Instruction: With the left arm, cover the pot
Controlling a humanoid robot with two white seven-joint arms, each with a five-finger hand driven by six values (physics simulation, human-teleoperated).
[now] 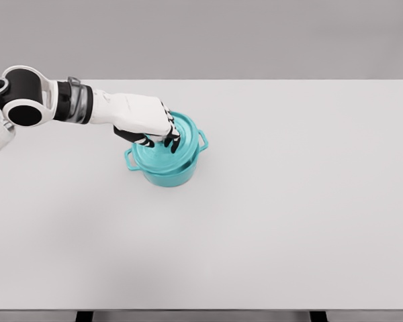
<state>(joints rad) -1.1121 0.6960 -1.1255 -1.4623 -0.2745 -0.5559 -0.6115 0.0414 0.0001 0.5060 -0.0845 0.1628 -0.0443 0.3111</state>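
Observation:
A teal pot [166, 168] with two side handles stands on the white table [289, 201], left of the middle. Its teal lid [185, 133] lies on top of the pot, not fully seated on the rim. My left hand [162, 136] reaches in from the left and rests over the lid's centre, fingers curled down around the knob, which the hand hides. The right arm does not show.
The table's far edge runs across the picture behind the pot, and its front edge lies near the bottom. Two dark table legs [84, 316] show below the front edge.

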